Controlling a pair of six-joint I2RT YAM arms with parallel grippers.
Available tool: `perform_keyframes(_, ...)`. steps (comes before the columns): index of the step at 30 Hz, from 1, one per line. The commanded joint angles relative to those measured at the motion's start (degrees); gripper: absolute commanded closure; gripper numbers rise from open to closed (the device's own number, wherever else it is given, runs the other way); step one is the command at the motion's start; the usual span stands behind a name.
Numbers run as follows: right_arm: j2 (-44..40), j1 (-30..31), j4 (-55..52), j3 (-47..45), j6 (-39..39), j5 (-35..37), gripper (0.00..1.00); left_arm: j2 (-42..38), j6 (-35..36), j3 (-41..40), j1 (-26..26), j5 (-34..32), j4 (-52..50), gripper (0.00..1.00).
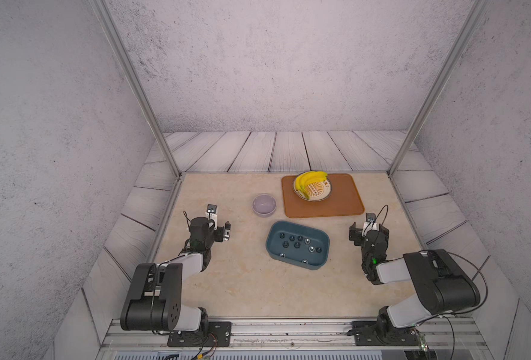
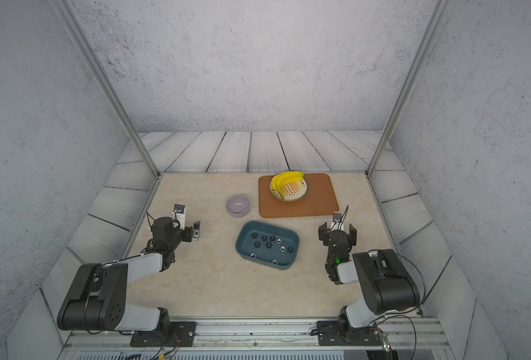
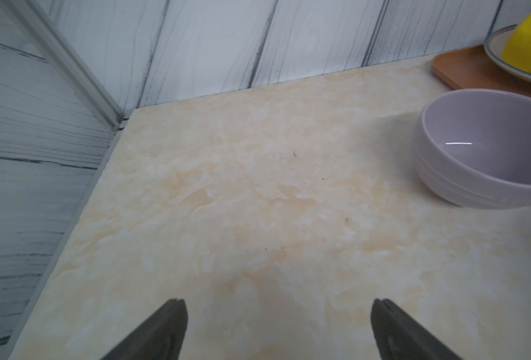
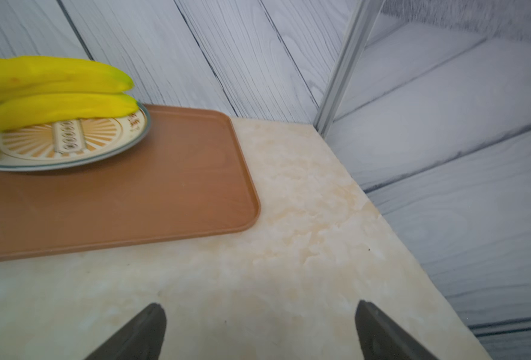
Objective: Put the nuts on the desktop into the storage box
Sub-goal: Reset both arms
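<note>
A: So, where are the nuts lying?

B: About ten tiny hexagonal metal nuts (image 1: 296, 245), some black and some silver-grey, are lying scattered on the floor of the shallow dark teal rectangular plastic storage box (image 1: 320, 263). Every nut I am seeing is sitting inside it.

A: And where is that box resting?

B: It is sitting near the middle of the flat beige marble-patterned desk (image 1: 242, 280), between the two arms and turned slightly askew to the desk's edges.

A: What is the left hand doing?

B: The left hand (image 3: 278, 304) is hovering over bare desk at the left side, well apart from the box. Its two dark fingers are standing wide apart, released, with nothing between them.

A: And the right hand?

B: The right hand (image 4: 259, 304) is likewise spread wide and carrying nothing. It is hanging over bare desk to the right of the box, near the front corner of a flat orange-brown rectangular tray (image 1: 323, 205).

A: Is anything else showing?

B: A round lilac bowl (image 1: 264, 204) is standing behind the box, just beside the tray. On the tray a round patterned plate (image 1: 320, 194) is carrying a bunch of yellow bananas (image 1: 310, 179).
</note>
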Motion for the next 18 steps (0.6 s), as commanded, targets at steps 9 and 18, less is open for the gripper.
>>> perform_keyframes(9, -1.54, -7.12, -14.98, 9.71, 4.79, -18.72, 0.01, 4.56, -3.22, -0.06, 1.62, -2.04, 6.99, 0.02)
perform_keyframes(18, -1.1, -6.91, -13.53, 9.33, 3.54, -20.44, 0.01, 4.57, -3.25, -0.11, 1.57, -2.11, 7.39, 0.02)
